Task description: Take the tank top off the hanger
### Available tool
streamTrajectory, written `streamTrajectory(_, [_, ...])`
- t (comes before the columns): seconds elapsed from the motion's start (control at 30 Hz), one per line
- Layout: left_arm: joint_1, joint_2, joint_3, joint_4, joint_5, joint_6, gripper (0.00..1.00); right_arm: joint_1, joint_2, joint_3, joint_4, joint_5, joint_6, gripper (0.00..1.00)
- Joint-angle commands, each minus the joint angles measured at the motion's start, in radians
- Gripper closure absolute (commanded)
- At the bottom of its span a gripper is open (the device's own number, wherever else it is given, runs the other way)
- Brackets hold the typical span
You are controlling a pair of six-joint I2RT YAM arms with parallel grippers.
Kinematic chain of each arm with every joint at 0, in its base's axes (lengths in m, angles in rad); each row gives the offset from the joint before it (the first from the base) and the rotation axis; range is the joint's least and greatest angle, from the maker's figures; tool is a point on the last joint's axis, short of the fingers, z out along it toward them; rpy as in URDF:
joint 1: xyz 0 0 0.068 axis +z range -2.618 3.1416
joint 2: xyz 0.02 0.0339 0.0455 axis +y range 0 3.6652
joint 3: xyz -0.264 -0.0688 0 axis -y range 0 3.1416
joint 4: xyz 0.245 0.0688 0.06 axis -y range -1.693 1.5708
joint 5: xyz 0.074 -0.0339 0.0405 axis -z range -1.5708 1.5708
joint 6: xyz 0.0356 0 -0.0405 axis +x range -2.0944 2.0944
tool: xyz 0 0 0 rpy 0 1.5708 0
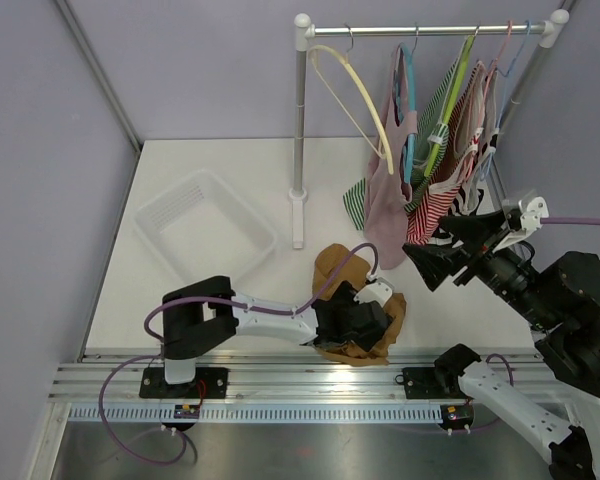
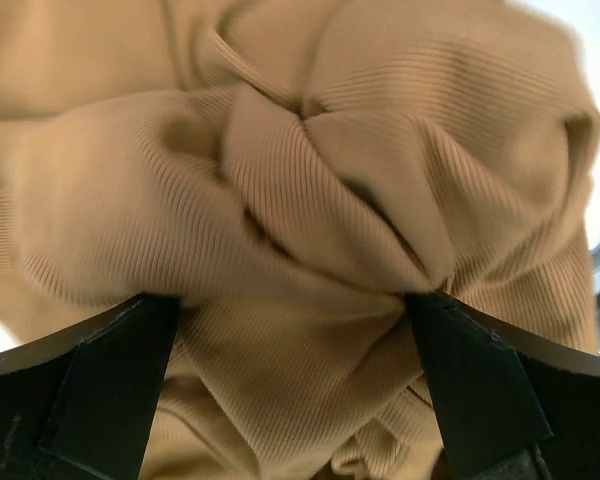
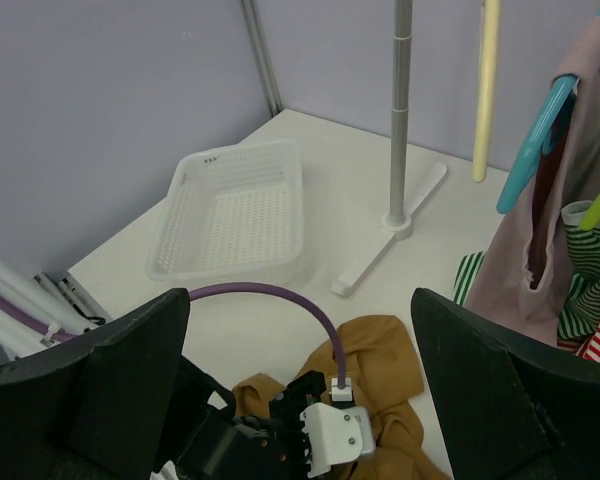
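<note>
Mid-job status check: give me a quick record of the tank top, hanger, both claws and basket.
tank top: tan, crumpled on the table, off the hanger
yellow hanger: bare, on the rail
left claw: open, fingers straddling the tank top
right claw: open, empty, in the air near the hanging clothes
basket: white, empty

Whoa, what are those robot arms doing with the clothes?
The tan tank top lies crumpled on the table, off any hanger. The left gripper sits right over it with its jaws open, fabric bunched between them. The right gripper hangs open beside the clothes on the rail, holding nothing. A pale yellow hanger there is bare.
</note>
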Motion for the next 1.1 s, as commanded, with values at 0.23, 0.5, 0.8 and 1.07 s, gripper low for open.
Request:
streamTrajectory(0.23, [-0.001,0.010,-0.022,0.083,0.056,-0.029,0.94,0.007,-0.077,-0.050,0.011,-0.084,0.046,0.01])
streamTrajectory(0.5, [0.041,-0.308,-0.082,-0.063,-0.140,-0.014,1.00,0.007,-0.102,-0.064,0.037,-0.034,0.038,0.00])
streamTrajectory(0.8, [0.154,-0.627,0.012,-0.241,-0.292,0.064,1.00,0.007,-0.103,-0.067,0.054,-0.023,0.036,0.00])
streamTrajectory(1.07, [0.315,-0.760,0.210,-0.318,-0.338,0.167,1.00,0.007,-0.108,-0.075,0.069,0.012,0.041,0.01])
